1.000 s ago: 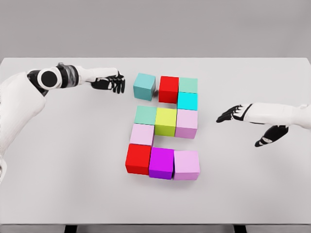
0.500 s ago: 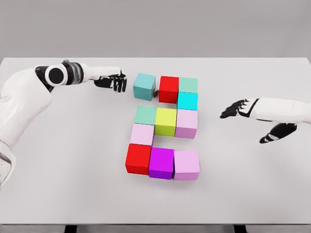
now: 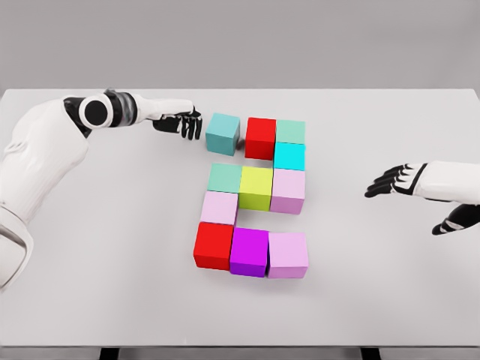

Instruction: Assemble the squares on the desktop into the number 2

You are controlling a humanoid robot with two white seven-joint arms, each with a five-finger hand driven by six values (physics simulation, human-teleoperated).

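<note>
Coloured cubes form a blocky figure on the white table (image 3: 112,285). The top row is a teal cube (image 3: 223,133), slightly apart to the left, a red cube (image 3: 260,137) and a mint cube (image 3: 290,132), with a cyan cube (image 3: 289,156) below. The middle row holds a green cube (image 3: 224,178), a yellow cube (image 3: 256,187) and a pink cube (image 3: 288,190). A pale pink cube (image 3: 219,208) sits under the green one. A red cube (image 3: 214,245), a magenta cube (image 3: 249,252) and a lilac cube (image 3: 288,255) form the bottom row. My left hand (image 3: 183,123) is open just left of the teal cube. My right hand (image 3: 391,181) is open, far right.
The table's front edge (image 3: 240,346) runs along the bottom of the view.
My left hand has crept right, closer to the teal cube. My right hand has drawn back to the right, away from the cubes. The cubes have not moved.
</note>
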